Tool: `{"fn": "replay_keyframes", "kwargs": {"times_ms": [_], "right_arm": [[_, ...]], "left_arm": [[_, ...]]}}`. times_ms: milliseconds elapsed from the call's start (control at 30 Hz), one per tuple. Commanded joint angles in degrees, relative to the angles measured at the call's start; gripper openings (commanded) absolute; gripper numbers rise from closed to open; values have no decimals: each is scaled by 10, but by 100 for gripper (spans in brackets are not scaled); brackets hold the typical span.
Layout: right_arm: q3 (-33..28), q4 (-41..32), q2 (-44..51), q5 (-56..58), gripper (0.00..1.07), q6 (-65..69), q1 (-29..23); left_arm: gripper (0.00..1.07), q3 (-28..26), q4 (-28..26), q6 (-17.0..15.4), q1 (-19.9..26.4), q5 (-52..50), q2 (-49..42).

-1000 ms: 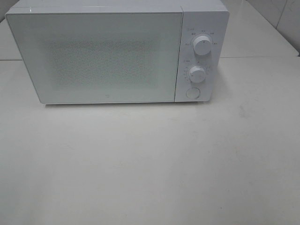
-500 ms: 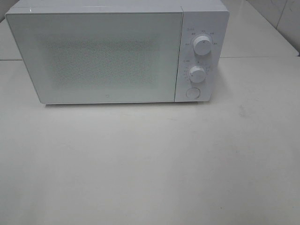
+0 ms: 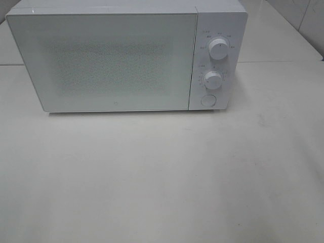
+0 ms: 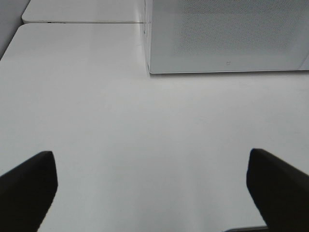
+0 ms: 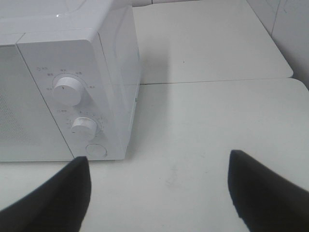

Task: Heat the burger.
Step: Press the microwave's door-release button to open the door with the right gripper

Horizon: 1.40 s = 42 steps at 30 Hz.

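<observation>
- Well, my left claw (image 4: pixel 149 164) hangs spread wide and empty over the bare desk (image 4: pixel 96 106), facing the lower front edge of the microwave (image 4: pixel 227 34).
- My right claw (image 5: pixel 158 159) is spread too and grips nothing. It points near the control panel: upper knob (image 5: pixel 67 89), lower knob (image 5: pixel 84 126), round button (image 5: pixel 96 150).
- The door (image 3: pixel 101 61) is shut, and its speckled window shows nothing inside.
- The burger appears in no view, so I cannot tell whether it sits inside.
- My judgement: if it is inside, only setting the knobs is left; if not, everything is.
</observation>
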State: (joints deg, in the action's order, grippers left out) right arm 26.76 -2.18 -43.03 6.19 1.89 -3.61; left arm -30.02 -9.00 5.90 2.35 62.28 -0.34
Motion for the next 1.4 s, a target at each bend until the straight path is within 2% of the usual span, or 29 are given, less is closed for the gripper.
{"fn": "replay_keyframes", "kwargs": {"times_ms": [33,100,233,367,400,500,533,600,667,967,1033,1067,1133,1167,1233,1267,1333,1367,1400], "right_arm": [[-3,3,-30,-45,76,8,2],[-3,9,-70,-77,76,8,2],[-3,22,-95,-101,76,8,2],[-24,22,-152,-193,76,9,1],[-40,22,-174,-251,76,9,1],[-49,22,-186,-274,76,9,1],[-65,16,-207,-329,76,8,1],[-73,14,-217,-351,76,8,1],[-100,2,-262,-441,76,5,0],[-121,-66,-340,-545,76,-49,-17],[-128,-131,-386,-598,76,-99,-74],[-128,-131,-386,-598,76,-99,-74],[-128,-177,-425,-631,76,-122,-123],[-128,-177,-425,-631,76,-122,-123],[-128,-223,-458,-670,76,-127,-172],[-128,-223,-458,-670,76,-127,-172],[-124,-270,-485,-694,76,-128,-221],[-124,-270,-485,-694,76,-128,-221],[-119,-303,-500,-705,76,-129,-253]], "left_arm": [[100,2,-2,1,-1,-6,-9],[100,2,-2,1,-1,-6,-9],[100,2,-2,1,-1,-6,-9],[100,2,-2,1,-1,-6,-9],[100,2,-2,1,-1,-6,-9],[100,2,-2,1,-1,-6,-9],[100,2,-2,1,-1,-6,-9],[100,2,-2,1,-1,-6,-9],[100,2,-2,1,-1,-6,-9],[100,2,-2,1,-1,-6,-9],[100,2,-2,1,-1,-6,-9],[100,2,-2,1,-1,-6,-9],[100,2,-2,1,-1,-6,-9],[100,2,-2,1,-1,-6,-9],[100,2,-2,1,-1,-6,-9],[100,2,-2,1,-1,-6,-9],[100,2,-2,1,-1,-6,-9],[100,2,-2,1,-1,-6,-9],[100,2,-2,1,-1,-6,-9]]}}
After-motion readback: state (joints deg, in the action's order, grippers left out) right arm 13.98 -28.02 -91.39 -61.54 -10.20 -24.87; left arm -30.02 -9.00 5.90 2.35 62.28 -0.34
